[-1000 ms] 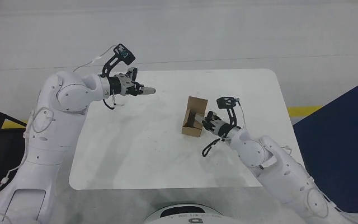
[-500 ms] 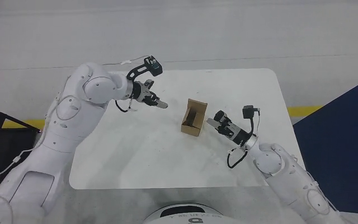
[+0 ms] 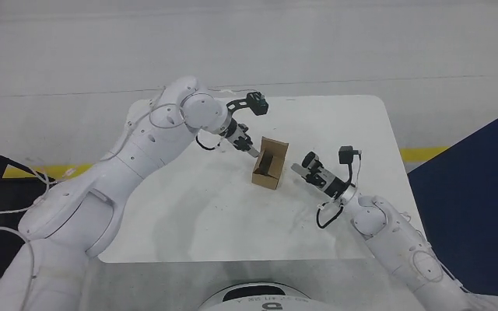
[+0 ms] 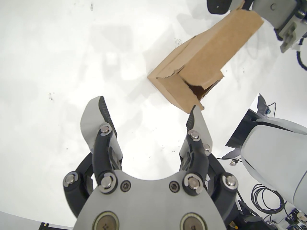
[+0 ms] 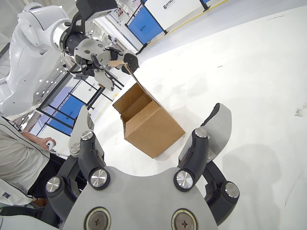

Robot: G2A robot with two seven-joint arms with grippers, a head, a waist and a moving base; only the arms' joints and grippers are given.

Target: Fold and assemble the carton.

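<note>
A small brown carton [image 3: 270, 163] stands on the white table [image 3: 194, 218], its top open and one flap raised. My left gripper [image 3: 249, 149] hovers at the carton's far-left side, open, with one fingertip [image 4: 194, 117] at the corner of the raised flap [image 5: 134, 77]. In the left wrist view the carton [image 4: 206, 58] lies just beyond my left gripper [image 4: 147, 107]. My right gripper [image 3: 299, 167] is open on the carton's right side, a short gap away. From the right wrist the carton [image 5: 151, 128] sits ahead of my right gripper [image 5: 151, 110], with the left gripper [image 5: 118, 69] behind it.
The table's right edge and front edge [image 3: 233, 260] lie close to the right arm. Bare tabletop spreads left and front of the carton. A blue panel [image 3: 463, 186] stands past the table's right side.
My left arm has swung from the far-left of the table over to the carton's raised flap. My right gripper has drawn back from the carton to the right.
</note>
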